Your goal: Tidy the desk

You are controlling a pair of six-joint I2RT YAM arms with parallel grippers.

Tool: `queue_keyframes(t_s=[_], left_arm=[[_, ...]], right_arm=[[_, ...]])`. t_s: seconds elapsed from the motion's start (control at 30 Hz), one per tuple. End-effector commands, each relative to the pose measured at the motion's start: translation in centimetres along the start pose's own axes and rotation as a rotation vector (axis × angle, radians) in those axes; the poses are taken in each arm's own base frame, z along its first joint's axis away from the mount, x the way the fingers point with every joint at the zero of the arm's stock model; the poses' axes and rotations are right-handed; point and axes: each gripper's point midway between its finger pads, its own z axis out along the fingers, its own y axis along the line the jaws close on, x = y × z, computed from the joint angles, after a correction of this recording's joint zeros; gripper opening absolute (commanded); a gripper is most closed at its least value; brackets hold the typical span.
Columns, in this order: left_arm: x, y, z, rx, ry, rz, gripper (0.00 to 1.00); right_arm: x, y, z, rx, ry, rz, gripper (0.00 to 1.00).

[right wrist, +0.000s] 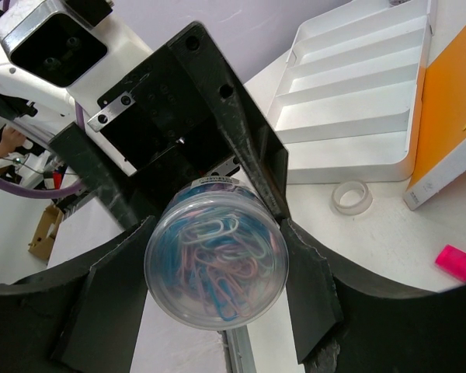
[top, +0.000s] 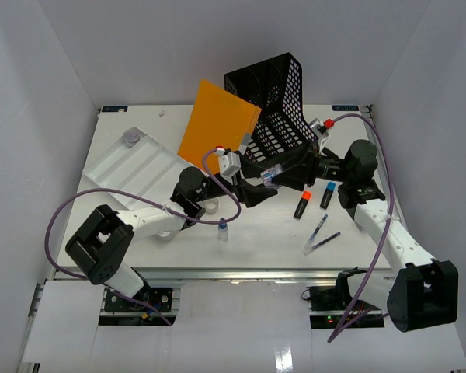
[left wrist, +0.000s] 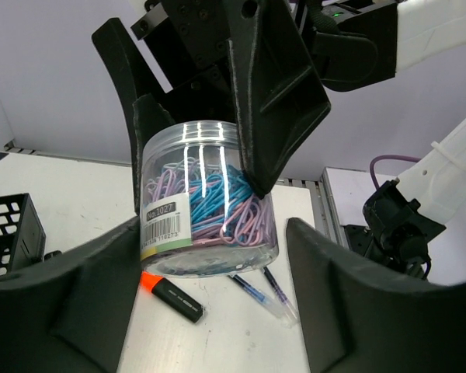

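A clear jar of blue and pink paper clips (top: 271, 172) hangs above the white desk (top: 264, 233) between the two arms. My right gripper (right wrist: 216, 252) is shut on the jar (right wrist: 216, 264), a finger pressed to each side. My left gripper (left wrist: 213, 237) comes from the opposite side and stands around the jar's body (left wrist: 210, 210). Its left finger meets the label side, and a thin gap shows at its right finger (left wrist: 334, 280). The right arm's fingers (left wrist: 276, 116) clamp the jar's far end in the left wrist view.
A white compartment tray (top: 136, 163), an orange folder (top: 217, 128) and a black mesh file holder (top: 276, 101) stand behind. An orange highlighter (top: 302, 203), a blue highlighter (top: 327, 194), two pens (top: 320, 233), a small bottle (top: 223, 230) and a tape roll (right wrist: 352, 196) lie on the desk.
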Motion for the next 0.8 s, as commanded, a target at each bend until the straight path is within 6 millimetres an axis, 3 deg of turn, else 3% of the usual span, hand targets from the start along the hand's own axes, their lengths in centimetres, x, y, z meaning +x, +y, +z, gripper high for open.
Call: queue_keyframes(t_s=[0.0, 0.17, 0.23, 0.27, 0.33, 0.43, 0.5, 0.6, 0.77], left_arm=[[-1.4, 0.2, 0.8, 0.0, -0.025, 0.016, 0.65], [-1.1, 0.0, 1.0, 0.017, -0.014, 0.003, 0.34], [-1.1, -0.1, 1.0, 0.022, -0.012, -0.002, 0.18], [-1.1, -0.1, 0.9, 0.022, -0.011, -0.005, 0.13], [-1.0, -0.1, 0.7, 0.016, -0.006, -0.014, 0.01], [-1.5, 0.0, 0.1, -0.017, -0.008, -0.023, 0.0], [-0.7, 0.3, -0.6, -0.045, 0.028, -0.057, 0.0], [0.2, 0.4, -2.1, -0.087, 0.073, -0.097, 0.0], [0.9, 1.4, -5.6, -0.203, 0.113, -0.16, 0.0]], right_arm=[[-2.0, 1.2, 0.3, -0.02, -0.029, -0.091, 0.08], [-1.9, 1.3, 0.3, -0.021, -0.028, -0.094, 0.1], [-1.9, 1.3, 0.2, -0.023, -0.025, -0.1, 0.25], [-1.8, 1.3, 0.2, -0.023, -0.023, -0.102, 0.38], [-1.6, 1.2, 0.2, -0.019, -0.018, -0.109, 0.76], [-1.4, 0.8, 0.0, 0.006, -0.003, -0.15, 0.95], [-1.8, 0.4, -0.3, 0.041, -0.006, -0.225, 0.99], [-1.7, 0.4, -1.3, 0.049, 0.002, -0.291, 0.91], [-2.2, 0.4, -2.8, 0.068, -0.015, -0.364, 0.9]])
